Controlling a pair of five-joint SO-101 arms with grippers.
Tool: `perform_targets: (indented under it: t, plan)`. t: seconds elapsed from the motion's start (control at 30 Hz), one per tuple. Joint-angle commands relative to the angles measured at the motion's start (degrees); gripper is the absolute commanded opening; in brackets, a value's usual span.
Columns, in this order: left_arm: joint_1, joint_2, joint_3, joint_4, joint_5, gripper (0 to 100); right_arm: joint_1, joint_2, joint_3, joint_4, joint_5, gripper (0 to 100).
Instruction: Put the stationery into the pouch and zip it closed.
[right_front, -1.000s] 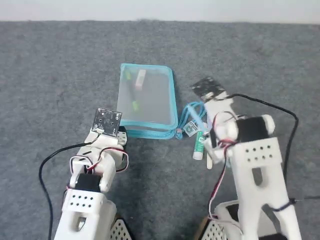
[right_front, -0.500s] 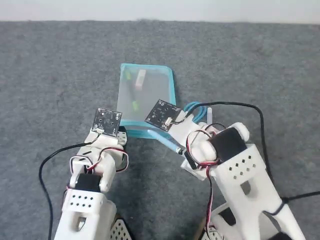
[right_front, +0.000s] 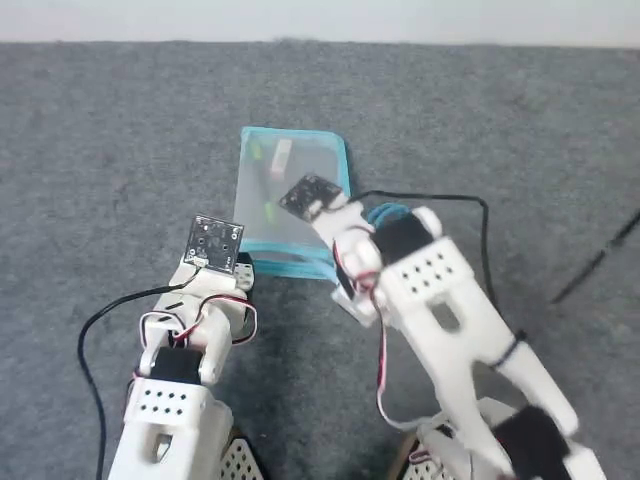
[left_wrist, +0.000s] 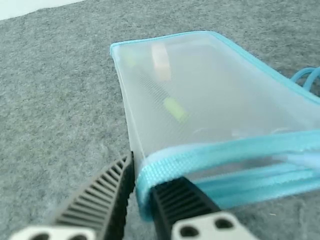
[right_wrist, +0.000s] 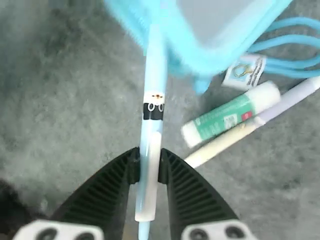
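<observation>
Pouch edge sits pinched in our left gripper, its body stretching ahead. Our right gripper clamps the blue pen, tip reaching the pouch's zip edge just ahead; glue stick lies beside it.

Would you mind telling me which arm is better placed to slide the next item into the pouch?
Right. The right tool is shut on the blue pen, whose tip reaches the pouch at its zipper edge; the left tool is clamped on the pouch's corner.
</observation>
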Motion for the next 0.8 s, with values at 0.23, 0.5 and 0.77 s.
perform_targets:
  t: [0.23,0.5,0.77]
  plan:
    - [9.41,-0.26,-1.1,-1.23,-0.18,1,6.73,22.81,-30.42,-1.98,-18.46,0.6]
    - [10.99,-0.26,-1.1,-1.23,-0.18,1,6.46,31.25,-41.32,2.86,-22.33,12.9]
    - [10.55,-0.26,-1.1,-1.23,-0.26,1,6.29,25.27,-41.49,4.44,-17.41,24.6]
